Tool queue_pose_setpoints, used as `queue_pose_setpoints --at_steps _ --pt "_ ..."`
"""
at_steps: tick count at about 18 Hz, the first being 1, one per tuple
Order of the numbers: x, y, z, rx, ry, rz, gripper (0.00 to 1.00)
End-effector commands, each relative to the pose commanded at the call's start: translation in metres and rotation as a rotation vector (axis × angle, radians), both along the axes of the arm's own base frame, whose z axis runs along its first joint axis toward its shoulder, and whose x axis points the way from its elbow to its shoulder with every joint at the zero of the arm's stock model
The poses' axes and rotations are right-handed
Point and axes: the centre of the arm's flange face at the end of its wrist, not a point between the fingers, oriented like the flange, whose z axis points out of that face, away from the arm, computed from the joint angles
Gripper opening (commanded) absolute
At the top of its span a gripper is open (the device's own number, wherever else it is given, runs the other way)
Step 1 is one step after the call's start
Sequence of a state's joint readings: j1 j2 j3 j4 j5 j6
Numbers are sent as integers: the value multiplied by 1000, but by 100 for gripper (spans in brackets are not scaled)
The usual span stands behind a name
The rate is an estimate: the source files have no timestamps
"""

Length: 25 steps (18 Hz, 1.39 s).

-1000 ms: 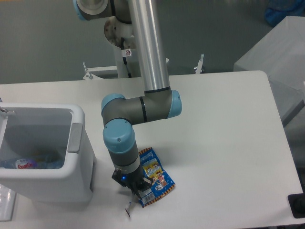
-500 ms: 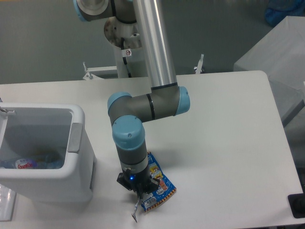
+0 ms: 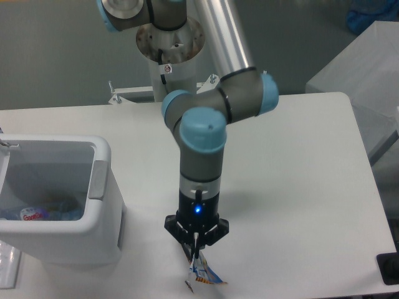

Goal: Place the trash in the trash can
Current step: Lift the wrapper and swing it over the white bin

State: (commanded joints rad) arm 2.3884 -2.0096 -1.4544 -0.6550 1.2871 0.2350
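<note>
My gripper (image 3: 196, 247) points down at a tilt near the table's front edge and is shut on the top edge of the blue-and-orange snack wrapper (image 3: 202, 273). The wrapper hangs crumpled below the fingers, and I cannot tell whether its lower end touches the table (image 3: 299, 187). The white trash can (image 3: 59, 233) stands at the left, well apart from my gripper. Inside it lies the crushed clear plastic bottle (image 3: 43, 210) with a red label.
The arm's base (image 3: 169, 56) stands behind the table's far edge. A grey box (image 3: 361, 68) sits off the table at the far right. A small black object (image 3: 389, 269) sits by the table's front right corner.
The arm has swung right and risen, pulling the wrapper up from lying flat on the table so that it now hangs from the shut fingers.
</note>
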Motion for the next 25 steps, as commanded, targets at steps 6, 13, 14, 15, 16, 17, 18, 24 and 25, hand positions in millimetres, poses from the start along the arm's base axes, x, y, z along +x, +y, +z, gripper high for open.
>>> queue_pose_setpoints --at_steps 6,13,14,15,16,17,18,24,25 --pt "1 -2 70 160 -50 72 14" --pt "43 -32 182 343 -58 101 14" --pt "51 -37 195 362 -55 107 14" --pt "58 -43 208 377 -46 109 14" --pt "67 -48 220 394 -42 110 15" --pt "75 -52 230 412 -44 109 15" --pt "81 -55 238 425 -45 102 15" --pt "140 -64 271 473 -43 4 15" --pt "153 -65 274 477 -42 -10 15"
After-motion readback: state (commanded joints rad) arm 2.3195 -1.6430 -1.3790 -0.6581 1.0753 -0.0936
